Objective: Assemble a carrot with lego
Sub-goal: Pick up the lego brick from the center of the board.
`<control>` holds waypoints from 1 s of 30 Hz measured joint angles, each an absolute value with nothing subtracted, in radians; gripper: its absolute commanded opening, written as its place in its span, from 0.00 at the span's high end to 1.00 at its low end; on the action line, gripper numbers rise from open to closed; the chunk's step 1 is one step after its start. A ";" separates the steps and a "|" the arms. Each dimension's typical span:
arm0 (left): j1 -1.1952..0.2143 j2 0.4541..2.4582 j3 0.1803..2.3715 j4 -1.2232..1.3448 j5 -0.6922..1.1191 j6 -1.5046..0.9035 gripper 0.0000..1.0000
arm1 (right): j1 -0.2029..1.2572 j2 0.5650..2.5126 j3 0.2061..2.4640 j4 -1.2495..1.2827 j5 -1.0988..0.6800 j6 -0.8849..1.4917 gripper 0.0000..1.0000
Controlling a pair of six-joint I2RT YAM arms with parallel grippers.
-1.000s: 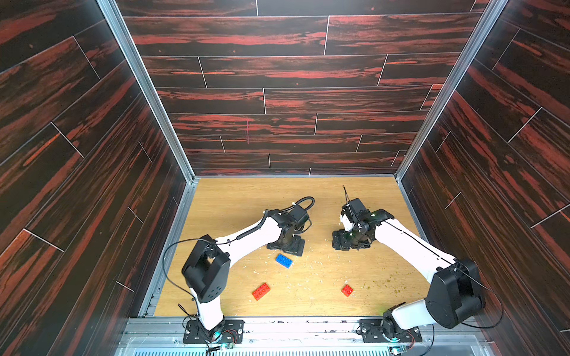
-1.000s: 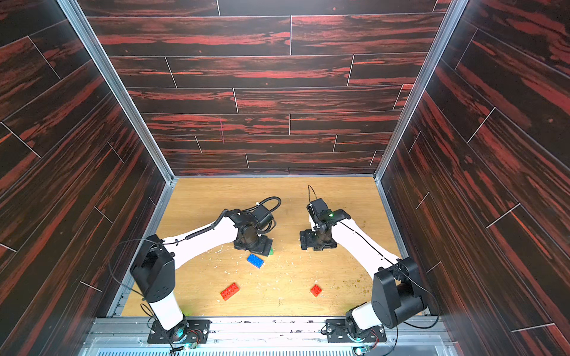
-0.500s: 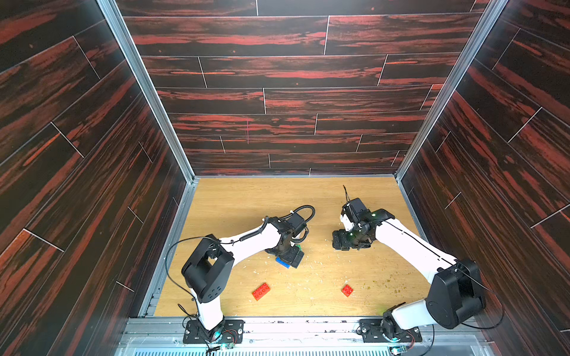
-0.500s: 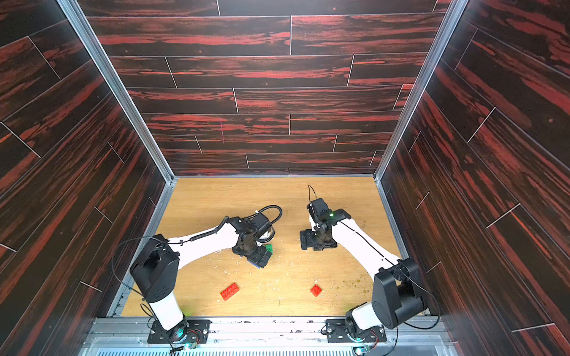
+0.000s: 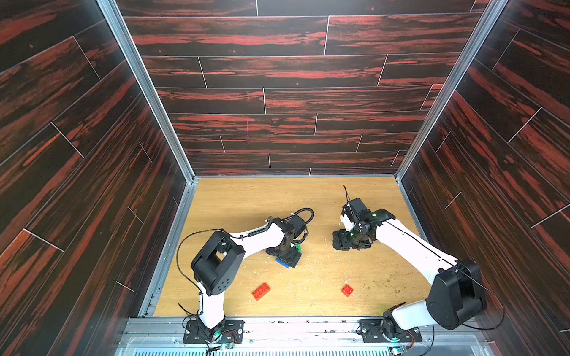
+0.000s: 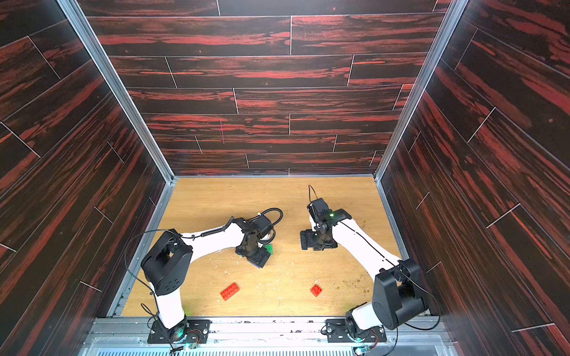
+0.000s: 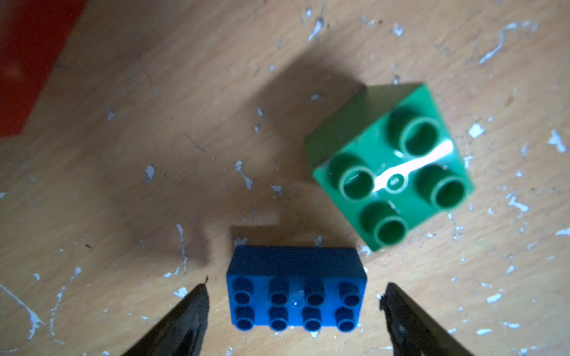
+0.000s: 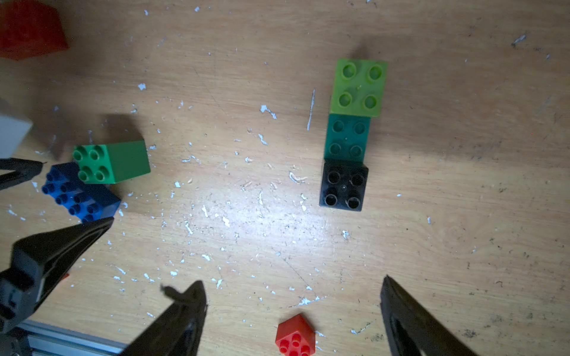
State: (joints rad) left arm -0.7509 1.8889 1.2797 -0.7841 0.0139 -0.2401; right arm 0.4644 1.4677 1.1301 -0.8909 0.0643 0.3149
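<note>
A long red brick (image 5: 261, 291) lies near the front, unmoved. The left gripper (image 7: 294, 288), a second ago just behind the blue brick (image 7: 296, 303), now straddles it. Its jaws are apart with a gap at each end, and they grip nothing. The green brick (image 7: 391, 166) stands just beside the blue brick. A small red brick (image 5: 347, 290) lies front right. The right gripper (image 8: 293, 283) has not moved and hangs wide open and empty above the table (image 5: 246, 200). It is near the part-built carrot (image 8: 347, 145): lime brick (image 8: 359, 87), teal brick (image 8: 348, 132) and black brick (image 8: 344, 185) touching in a row.
</note>
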 measured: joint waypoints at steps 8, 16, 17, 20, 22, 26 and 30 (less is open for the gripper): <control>-0.751 1.905 1.279 -0.780 0.007 -0.255 0.17 | 0.464 1.468 1.130 -0.891 0.064 0.315 0.11; -0.751 1.905 1.279 -0.775 -0.001 -0.267 0.23 | 0.464 1.468 1.130 -0.891 0.065 0.315 0.11; -0.751 1.905 1.279 -0.775 -0.002 -0.270 0.23 | 0.464 1.468 1.130 -0.891 0.065 0.315 0.11; -0.751 1.905 1.279 -0.774 -0.002 -0.274 0.23 | 0.464 1.467 1.130 -0.891 0.065 0.315 0.11; -0.751 1.905 1.278 -0.772 -0.004 -0.278 0.23 | 0.464 1.467 1.130 -0.891 0.064 0.315 0.11; -0.751 1.905 1.271 -0.769 -0.004 -0.284 0.23 | 0.464 1.463 1.130 -0.891 0.065 0.315 0.11; -0.751 1.905 1.268 -0.769 -0.008 -0.288 0.21 | 0.464 1.454 1.130 -0.891 0.064 0.318 0.11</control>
State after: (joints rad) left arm -0.7509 1.9049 1.2682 -0.7689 -0.0082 -0.2882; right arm 0.4644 1.4540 1.1301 -0.8909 0.0643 0.3176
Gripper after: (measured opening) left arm 0.786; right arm 0.894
